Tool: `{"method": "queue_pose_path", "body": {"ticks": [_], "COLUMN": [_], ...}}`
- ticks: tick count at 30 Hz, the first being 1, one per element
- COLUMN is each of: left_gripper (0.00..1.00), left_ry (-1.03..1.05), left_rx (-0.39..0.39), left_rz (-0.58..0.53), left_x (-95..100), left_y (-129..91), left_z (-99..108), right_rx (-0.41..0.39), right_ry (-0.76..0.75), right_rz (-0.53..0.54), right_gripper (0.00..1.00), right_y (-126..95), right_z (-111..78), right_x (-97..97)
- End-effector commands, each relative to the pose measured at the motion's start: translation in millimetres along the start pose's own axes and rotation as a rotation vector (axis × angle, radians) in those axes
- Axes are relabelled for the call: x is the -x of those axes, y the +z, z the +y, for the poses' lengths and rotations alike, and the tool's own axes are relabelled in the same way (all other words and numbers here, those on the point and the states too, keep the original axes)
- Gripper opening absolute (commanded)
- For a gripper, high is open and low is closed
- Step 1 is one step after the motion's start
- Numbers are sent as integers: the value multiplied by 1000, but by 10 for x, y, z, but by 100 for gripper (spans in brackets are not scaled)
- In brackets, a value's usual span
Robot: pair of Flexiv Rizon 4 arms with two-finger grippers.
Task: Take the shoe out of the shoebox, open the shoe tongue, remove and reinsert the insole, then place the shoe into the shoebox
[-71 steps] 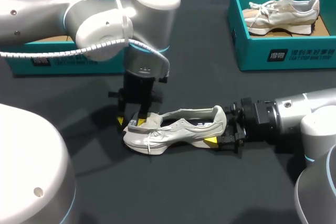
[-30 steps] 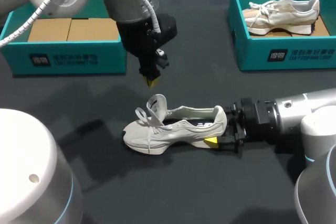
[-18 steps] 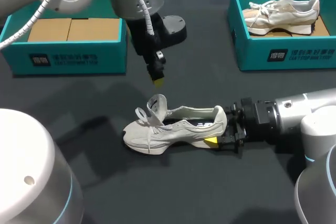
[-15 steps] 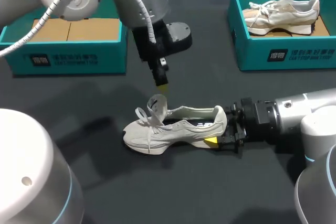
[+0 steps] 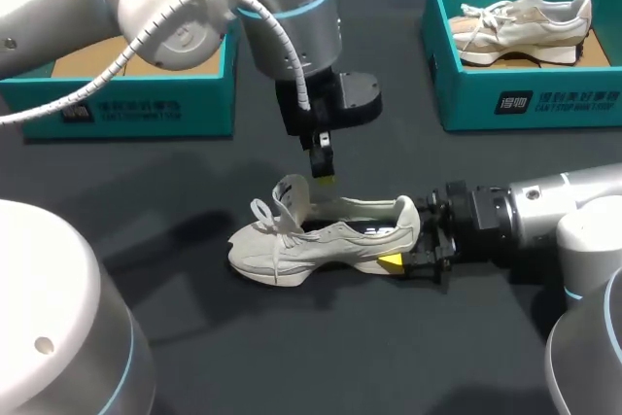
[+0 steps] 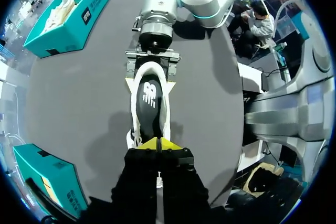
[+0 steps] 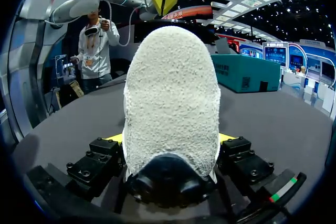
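Right tool (image 5: 409,236) clamps the shoe (image 5: 321,236) at heel.

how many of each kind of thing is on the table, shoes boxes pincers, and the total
shoes: 2, the pale grey lace-up sneaker on the table and the cream sneaker in a box
boxes: 2, the left teal cardboard shoebox and the right teal cardboard shoebox
pincers: 2, the yellow-tipped left pincer and right pincer
total: 6

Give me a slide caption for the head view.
Right jaws clamp the sneaker by its heel while the left jaws, shut, hover by its raised tongue.
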State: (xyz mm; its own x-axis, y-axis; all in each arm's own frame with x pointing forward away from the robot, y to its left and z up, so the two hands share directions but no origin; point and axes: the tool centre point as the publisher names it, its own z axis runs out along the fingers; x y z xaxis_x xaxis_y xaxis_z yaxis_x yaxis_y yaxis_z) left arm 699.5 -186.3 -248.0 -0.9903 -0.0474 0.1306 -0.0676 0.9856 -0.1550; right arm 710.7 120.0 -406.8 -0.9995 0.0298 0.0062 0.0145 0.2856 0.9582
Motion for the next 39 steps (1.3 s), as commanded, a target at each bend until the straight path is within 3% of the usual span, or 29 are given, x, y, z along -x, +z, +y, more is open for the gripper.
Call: {"method": "queue_pose_path", "body": {"ticks": [1, 11, 21, 39], "left_gripper": [0, 0, 0, 0], "left_ry": [-3, 1, 43, 30], "left_rx": [38, 36, 62, 131], "left_rz": [29, 42, 73, 123], "left_x": [90, 102, 98, 119], "left_y": [301, 345, 710, 1146], "left_z": [-249, -296, -434, -292], "right_rx": [-4, -4, -4, -4], "right_ry": [0, 0, 0, 0], "right_rz": [0, 0, 0, 0], "right_gripper": [0, 0, 0, 0], "right_y": [0, 0, 0, 0], "right_z": [9, 9, 9, 9], "right_x": [-3, -3, -3, -3]}}
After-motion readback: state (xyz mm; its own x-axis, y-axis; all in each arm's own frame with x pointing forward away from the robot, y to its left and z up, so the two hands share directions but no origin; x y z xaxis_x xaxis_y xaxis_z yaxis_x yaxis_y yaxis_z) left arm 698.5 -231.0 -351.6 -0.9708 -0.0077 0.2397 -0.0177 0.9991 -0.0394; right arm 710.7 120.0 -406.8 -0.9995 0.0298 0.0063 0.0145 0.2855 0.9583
